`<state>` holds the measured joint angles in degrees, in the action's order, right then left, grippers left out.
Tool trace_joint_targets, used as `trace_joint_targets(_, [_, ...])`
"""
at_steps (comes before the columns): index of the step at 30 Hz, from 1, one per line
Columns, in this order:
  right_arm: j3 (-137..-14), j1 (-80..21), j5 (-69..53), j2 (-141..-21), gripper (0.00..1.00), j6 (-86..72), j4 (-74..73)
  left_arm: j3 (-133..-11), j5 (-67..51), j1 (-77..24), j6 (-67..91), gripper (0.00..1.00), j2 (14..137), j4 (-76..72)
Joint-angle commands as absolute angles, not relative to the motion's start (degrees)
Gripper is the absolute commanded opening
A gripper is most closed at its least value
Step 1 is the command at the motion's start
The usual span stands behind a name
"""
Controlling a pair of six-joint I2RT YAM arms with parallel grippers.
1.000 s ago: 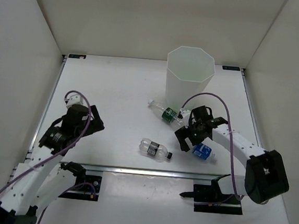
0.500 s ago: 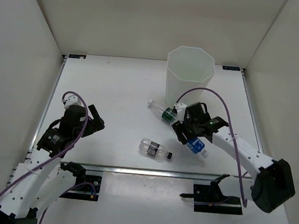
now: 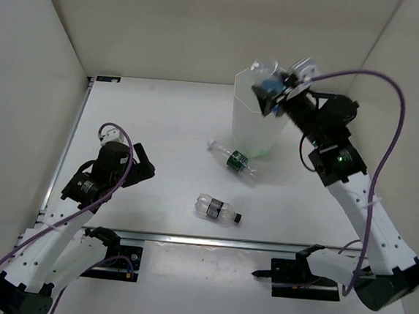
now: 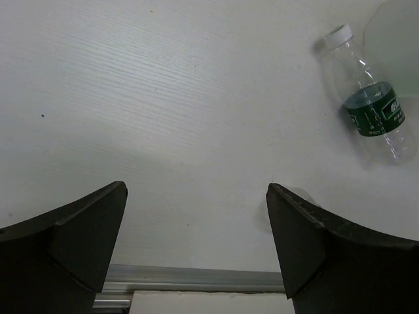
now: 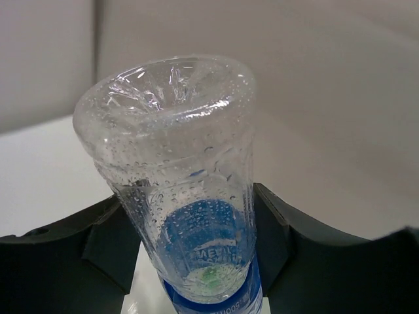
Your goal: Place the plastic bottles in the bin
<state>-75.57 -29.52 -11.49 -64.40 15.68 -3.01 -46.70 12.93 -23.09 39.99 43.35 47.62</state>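
Item one, nearest the arm bases: left gripper (image 4: 195, 196), dark two-finger tool, jaws spread wide with nothing between them, hanging over bare white table (image 3: 161, 123) on the left side. Item two: small clear plastic bottle with dark label (image 3: 218, 209), lying on its side near the table's front rail, roughly midway between the two arms. Item three: small clear plastic bottle with green label and white cap (image 3: 233, 159), lying on its side farther back, just beside the foot of the bin. Item four: tall white translucent plastic bin with faceted sides (image 3: 249, 127), upright toward the back of the table. Item five: small clear plastic bottle with blue label (image 3: 269, 78), beaded with droplets inside, pinched across its label by the right gripper (image 3: 277, 93) and held up over the bin's open mouth, base tilted upward.
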Motion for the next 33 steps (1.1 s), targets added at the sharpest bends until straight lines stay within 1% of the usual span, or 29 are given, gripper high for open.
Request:
trace_joint_targets(1, [-79.45, -19.88, -19.4, -71.53, 0.27, 7.87, 15.62, -45.97, 10.2, -23.73, 40.96, 0.99, 42.28, 46.49])
trace_joint_targets(3, [-82.87, -15.31, -21.87, -76.61, 0.29, 4.31, 17.66, -45.7, 10.89, -23.73, 41.83, 0.99, 42.1, 47.1])
trace_joint_targets(5, [-84.63, -14.07, -21.88, -79.7, 0.31, 3.08, 16.53, -45.27, 11.07, -23.64, 41.92, 0.98, 41.84, 47.72])
trace_joint_targets(7, [-85.16, -13.01, -22.32, -81.82, 0.35, 1.59, 16.27, -45.44, 11.16, -23.21, 41.84, 0.99, 41.75, 48.69])
trace_joint_targets(8, [-85.51, -12.31, -23.8, -82.87, 0.4, 0.54, 15.74, -45.27, 10.99, -23.12, 41.92, 0.99, 41.84, 48.26])
trace_joint_targets(10, [-85.17, -11.69, -22.86, -83.93, 0.49, 0.26, 15.39, -45.44, 10.46, -23.2, 41.66, 0.99, 42.27, 48.08])
trace_joint_targets(11, [-85.25, -11.52, -22.85, -84.11, 0.6, 0.35, 14.77, -45.53, 10.63, -23.29, 41.31, 0.99, 42.45, 47.82])
trace_joint_targets(12, [-85.08, -11.6, -23.03, -84.02, 0.84, 0.0, 14.5, -45.44, 10.03, -23.2, 41.4, 0.99, 42.71, 47.81])
trace_joint_targets(13, [-84.99, -10.99, -22.94, -83.94, 0.95, 0.44, 14.07, -45.53, 10.28, -23.46, 41.22, 0.99, 43.24, 47.2])
trace_joint_targets(14, [-85.25, -10.9, -22.77, -84.11, 1.0, 0.0, 13.8, -45.96, 10.2, -23.81, 41.13, 0.99, 43.68, 47.11])
trace_joint_targets(17, [-85.26, -11.95, -22.41, -81.92, 0.99, 1.57, 12.39, -46.23, 9.93, -24.34, 40.52, 0.98, 44.91, 46.58])
trace_joint_targets(18, [-85.34, -12.3, -21.8, -80.96, 0.99, 2.71, 11.44, -46.14, 9.15, -24.35, 40.26, 0.99, 45.17, 46.23])
trace_joint_targets(21, [-84.64, -13.8, -19.87, -77.79, 1.0, 5.09, 7.4, -45.7, 7.83, -25.31, 40.17, 0.99, 45.18, 45.09])
trace_joint_targets(24, [-81.75, -15.73, -15.04, -73.4, 0.99, 5.54, 2.22, -46.32, 5.98, -28.02, 40.6, 0.99, 48.15, 44.47])
trace_joint_targets(25, [-79.82, -16.52, -11.9, -71.04, 1.0, 4.67, 0.63, -46.84, 4.67, -29.08, 40.34, 0.99, 49.38, 44.21])
trace_joint_targets(27, [-75.51, -18.36, -6.0, -67.34, 0.99, 4.31, -2.35, -48.6, 4.57, -34.6, 42.35, 0.98, 54.9, 44.82])
trace_joint_targets(29, [-69.03, -20.99, 4.78, -62.34, 0.99, 3.34, -5.18, -50.96, 8.33, -39.43, 46.31, 0.99, 59.3, 47.8])
trace_joint_targets(30, [-68.39, -21.53, 6.92, -61.62, 0.99, 2.12, -8.23, -51.06, 8.35, -41.55, 48.93, 0.98, 62.02, 48.33])
trace_joint_targets(31, [-66.64, -21.62, 11.03, -59.96, 1.0, 0.37, -11.13, -52.02, 7.13, -42.96, 51.65, 0.99, 63.53, 49.12])
trace_joint_targets(33, [-63.65, -19.79, 14.93, -58.19, 0.99, -2.8, -15.71, -51.86, 8.17, -47.79, 55.78, 0.99, 67.74, 48.17])
